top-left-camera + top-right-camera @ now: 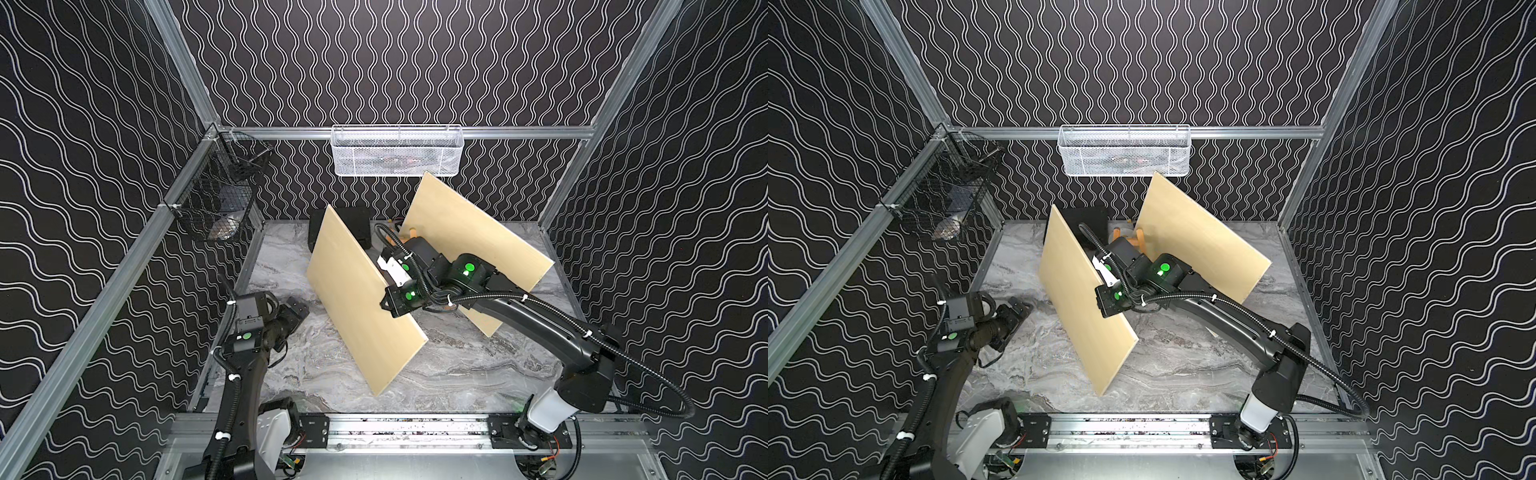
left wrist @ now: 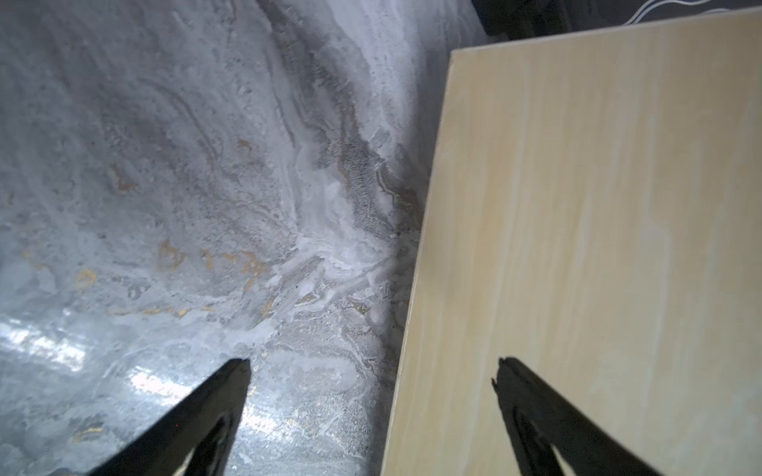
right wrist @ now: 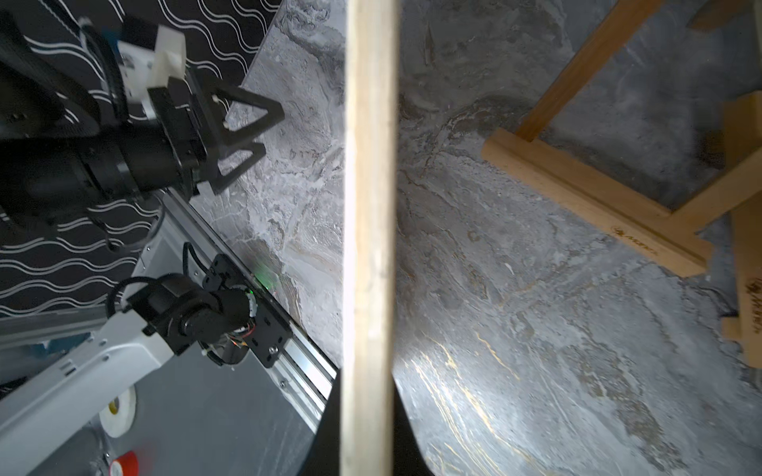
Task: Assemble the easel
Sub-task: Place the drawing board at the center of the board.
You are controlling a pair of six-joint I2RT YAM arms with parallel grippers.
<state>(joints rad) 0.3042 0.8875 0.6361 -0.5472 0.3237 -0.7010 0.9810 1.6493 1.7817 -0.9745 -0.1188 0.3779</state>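
Wooden board [image 3: 369, 206] stands between left tool [image 3: 273, 132] and easel frame [image 3: 598, 198].

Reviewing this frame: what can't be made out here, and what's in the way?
Easel frame: cut off by the right wrist view's edge; in both top views the right arm and the near board hide most of it.
White mesh basket: contents blurred behind its mesh in both top views.
Black wire basket: silvery item inside too small to name.

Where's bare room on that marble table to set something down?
Bare: the table between near board and front rail; also between left claw and near board. Crowded: behind it toward the far board, with right arm and easel frame.
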